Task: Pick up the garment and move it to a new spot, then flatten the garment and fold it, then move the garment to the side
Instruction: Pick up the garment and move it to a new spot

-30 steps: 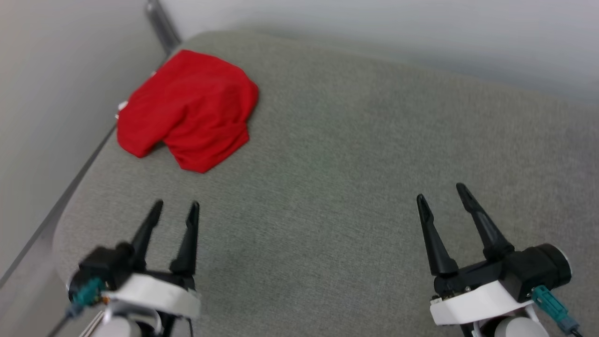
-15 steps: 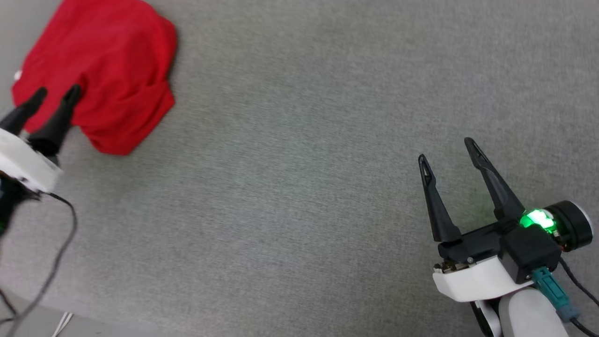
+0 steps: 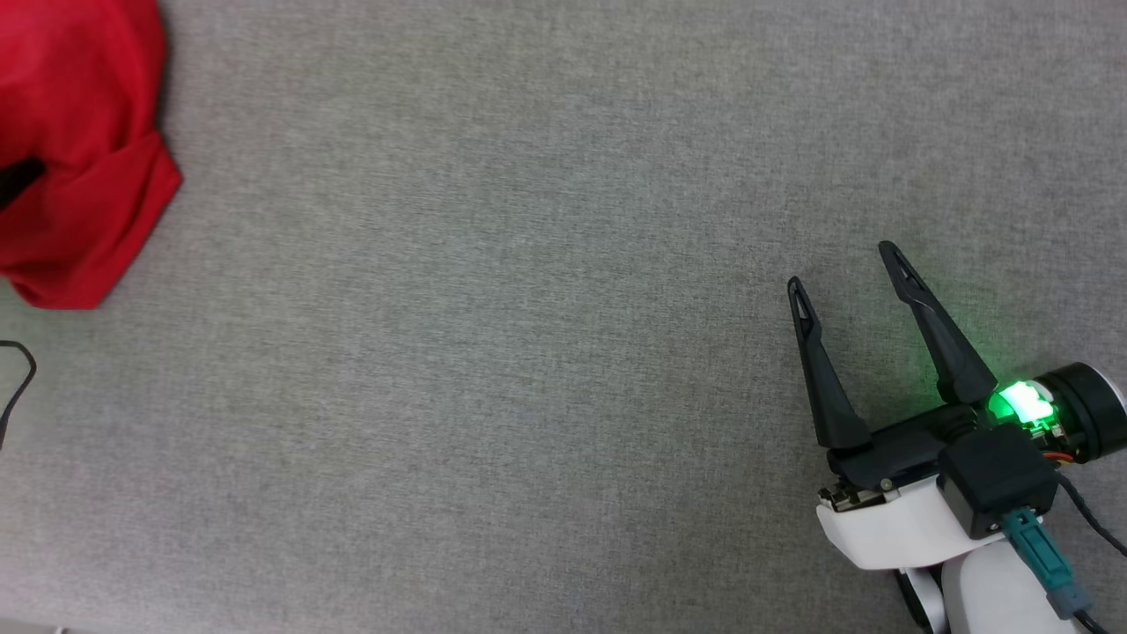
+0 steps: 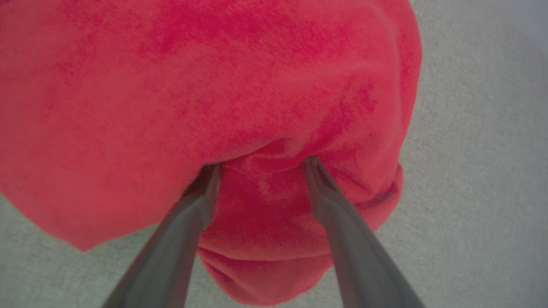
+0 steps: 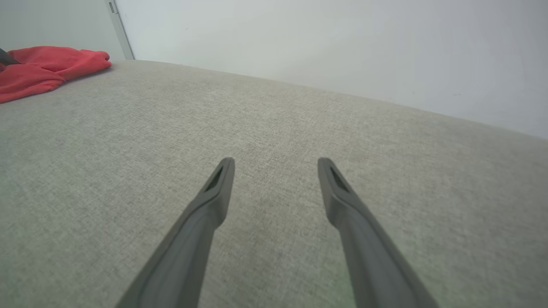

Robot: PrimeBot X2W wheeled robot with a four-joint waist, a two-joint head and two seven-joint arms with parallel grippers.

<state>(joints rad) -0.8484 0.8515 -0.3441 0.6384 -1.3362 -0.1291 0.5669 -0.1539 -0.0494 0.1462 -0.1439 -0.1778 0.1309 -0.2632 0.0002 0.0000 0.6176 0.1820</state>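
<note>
1. Two pincers are standing wide open: the left gripper (image 4: 262, 164) is pressing its tips into the garment (image 4: 257, 85), gripping nothing; the right gripper (image 3: 842, 265) is hovering empty over the grey cushion (image 3: 493, 352).
2. The garment is lying bunched at the cushion's left end, well apart from the right gripper.
3. Closing now is risking a thin top-layer pinch, so the bundle could be slipping free mid-lift.
</note>
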